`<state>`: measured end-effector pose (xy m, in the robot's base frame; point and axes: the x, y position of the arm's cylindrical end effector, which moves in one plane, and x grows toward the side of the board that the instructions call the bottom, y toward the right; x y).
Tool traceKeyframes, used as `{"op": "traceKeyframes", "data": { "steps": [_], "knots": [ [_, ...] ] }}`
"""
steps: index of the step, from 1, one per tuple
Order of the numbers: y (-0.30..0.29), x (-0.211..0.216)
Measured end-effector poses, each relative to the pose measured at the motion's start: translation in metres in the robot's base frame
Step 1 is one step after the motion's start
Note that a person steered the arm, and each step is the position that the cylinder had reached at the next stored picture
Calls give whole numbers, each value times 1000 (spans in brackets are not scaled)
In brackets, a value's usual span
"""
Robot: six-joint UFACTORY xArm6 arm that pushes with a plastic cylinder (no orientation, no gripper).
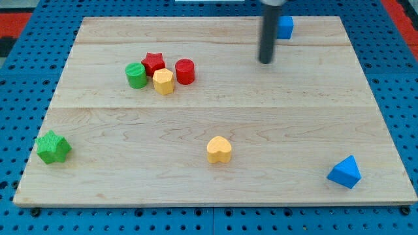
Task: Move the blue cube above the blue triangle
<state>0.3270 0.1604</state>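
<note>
My tip [266, 61], a bare rod with no claw to open or clench, touches nothing, just lower-left of the blue cube [285, 27] at the bench's [196, 117] upper right; blue triangle [345, 172] lower right.

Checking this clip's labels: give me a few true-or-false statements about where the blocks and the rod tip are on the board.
1. The blue cube sits near the view's top edge. True.
2. The blue triangle is at the view's bottom left. False: bottom right.
3. My tip is left of and below the blue cube. True.
4. The yellow heart touches the red star. False: it lies alone, lower centre.
</note>
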Motion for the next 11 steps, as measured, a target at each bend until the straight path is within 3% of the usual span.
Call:
{"op": "traceKeyframes", "data": {
  "steps": [1, 2, 3, 5, 7, 8, 9, 10, 11],
  "knots": [
    [95, -31],
    [81, -107],
    [22, -135],
    [-78, -16],
    [-82, -83],
    [-11, -41],
    [-38, -4],
    [-1, -2],
    [-1, -35]
  ]
}}
